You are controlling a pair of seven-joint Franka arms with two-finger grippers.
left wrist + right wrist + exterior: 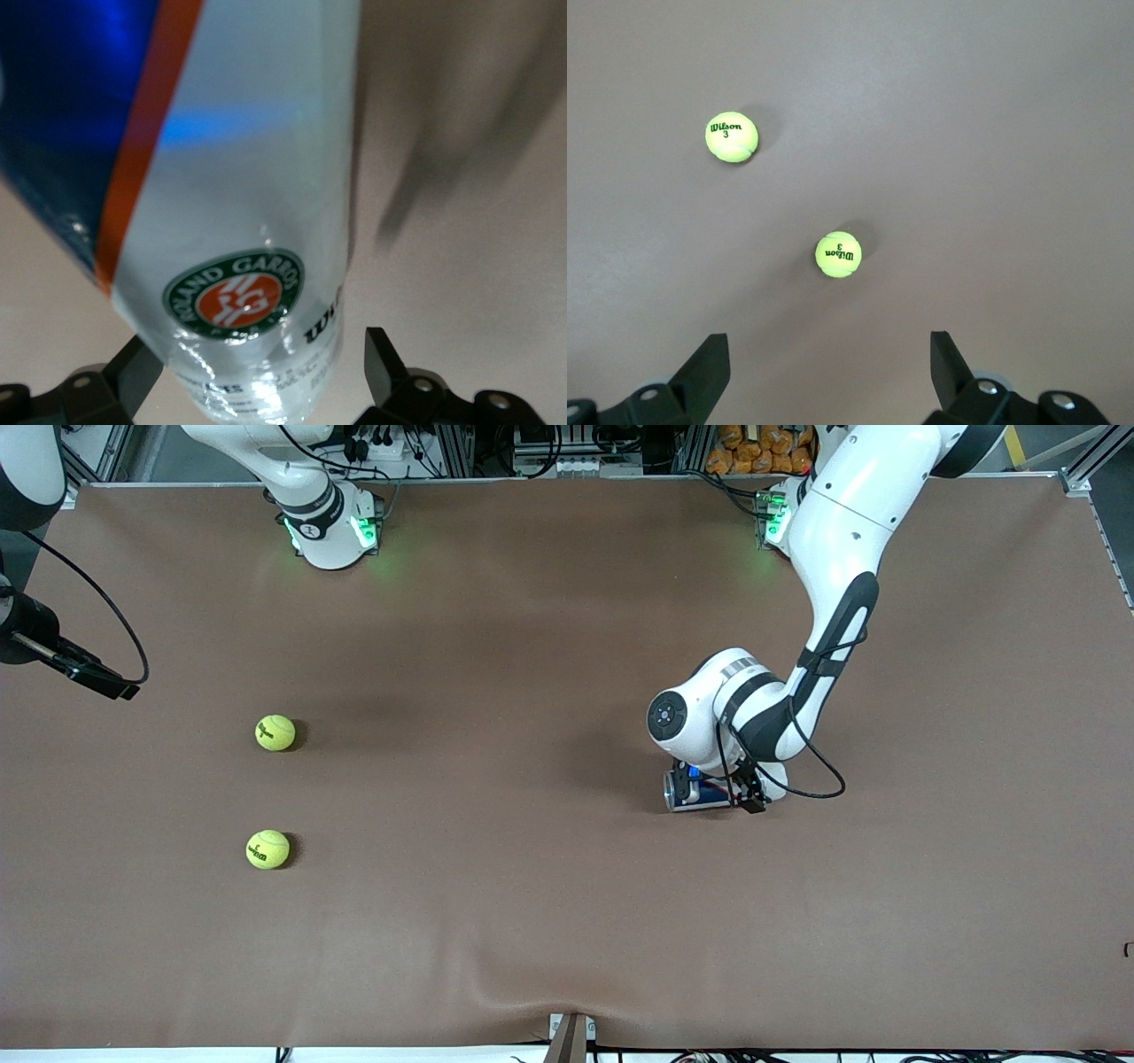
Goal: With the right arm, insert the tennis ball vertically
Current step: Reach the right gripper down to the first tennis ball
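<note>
Two yellow-green tennis balls lie on the brown table toward the right arm's end, one (275,732) farther from the front camera than the other (267,849). The right wrist view shows both, one ball (838,254) closer to the fingers than the other ball (732,136). My right gripper (828,339) is open and empty, raised above the table's edge at the right arm's end (93,677). A clear tennis-ball can (695,790) with a blue and orange label lies on its side toward the left arm's end. My left gripper (261,341) is down at it, fingers open either side of the can (248,177).
The brown table cover (532,886) has a small wrinkle at its front edge. Cables and equipment line the table's edge by the arm bases.
</note>
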